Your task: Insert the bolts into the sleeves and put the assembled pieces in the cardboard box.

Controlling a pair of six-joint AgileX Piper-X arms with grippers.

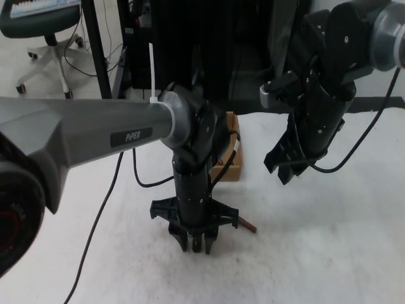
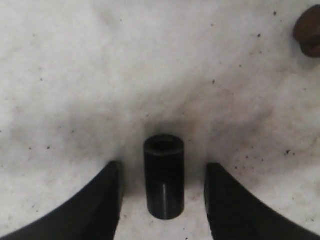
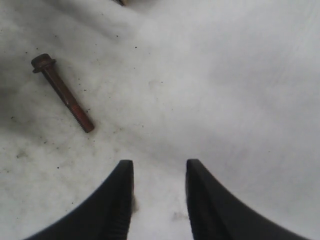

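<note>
A short black sleeve (image 2: 164,175) lies on the white bench between the fingers of my left gripper (image 2: 164,165), with a gap on each side; the gripper is open and down at the bench surface (image 1: 196,246). A rusty red bolt (image 3: 62,92) lies flat on the bench just beside the left gripper (image 1: 245,224), and its head (image 2: 307,30) sits at the edge of the left wrist view. My right gripper (image 3: 159,165) hangs above the bench at the right (image 1: 286,170), open with nothing between its fingers. The cardboard box (image 1: 231,158) stands behind the left arm, mostly hidden by it.
The bench top (image 1: 329,253) is a white, speckled sheet. A black cable (image 1: 101,209) trails across its left part. Beyond the far edge are dark equipment frames and an office chair (image 1: 44,31).
</note>
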